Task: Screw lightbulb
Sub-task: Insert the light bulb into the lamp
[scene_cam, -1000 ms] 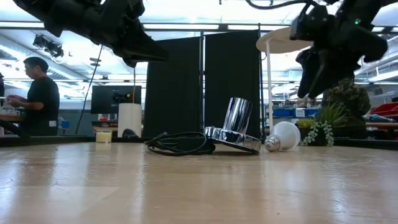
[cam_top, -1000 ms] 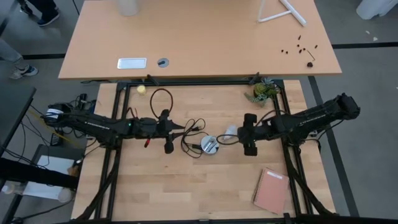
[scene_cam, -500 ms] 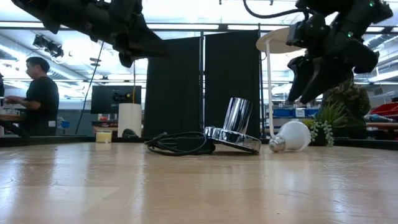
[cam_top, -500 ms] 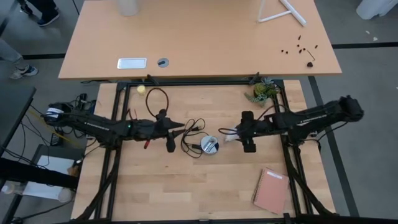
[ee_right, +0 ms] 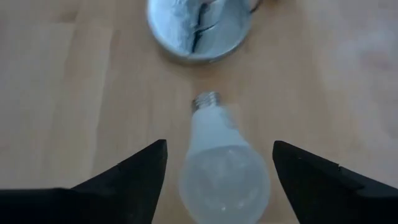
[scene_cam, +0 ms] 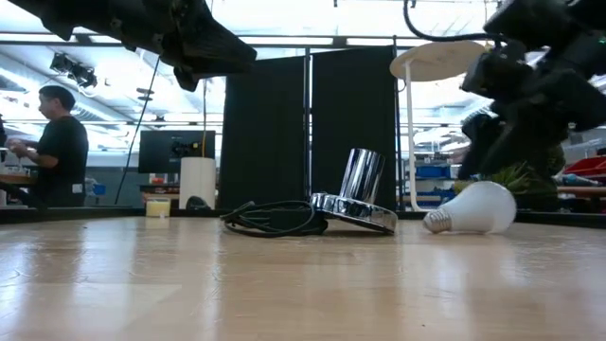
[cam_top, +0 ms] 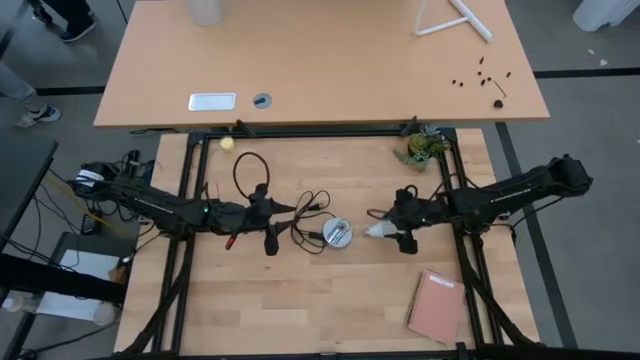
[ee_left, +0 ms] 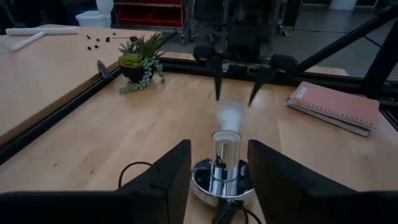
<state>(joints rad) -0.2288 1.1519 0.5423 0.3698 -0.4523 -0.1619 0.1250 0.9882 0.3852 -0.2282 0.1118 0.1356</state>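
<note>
The white frosted lightbulb point(cam_top: 378, 231) lies on its side on the wooden table, with its screw base point(ee_right: 207, 100) toward the silver socket disc point(cam_top: 337, 233). It also shows in the low view point(scene_cam: 473, 208). My right gripper point(ee_right: 221, 177) is open and low over the table, one finger on each side of the bulb's round end; it comes from the table's right. My left gripper point(ee_left: 217, 180) is open and hovers left of the socket point(ee_left: 224, 168), which stands upright on its disc. My right gripper has its fingers point(ee_right: 134, 177) level on either side of the bulb's globe point(ee_right: 224, 180), coming from the table's right. A narrow gap shows on each side. I cannot tell whether a finger touches the bulb.
The socket's black cord point(cam_top: 310, 212) loops on the table between the arms. A potted plant point(cam_top: 420, 148) stands at the far right, and a reddish notebook point(cam_top: 437, 305) lies at the near right. A person point(scene_cam: 57, 142) stands in the room behind.
My right gripper has gone down and toward the table's near edge, staying open. The lightbulb has moved along the table toward the near edge and a little to the right, still on its side with its base toward the socket.
</note>
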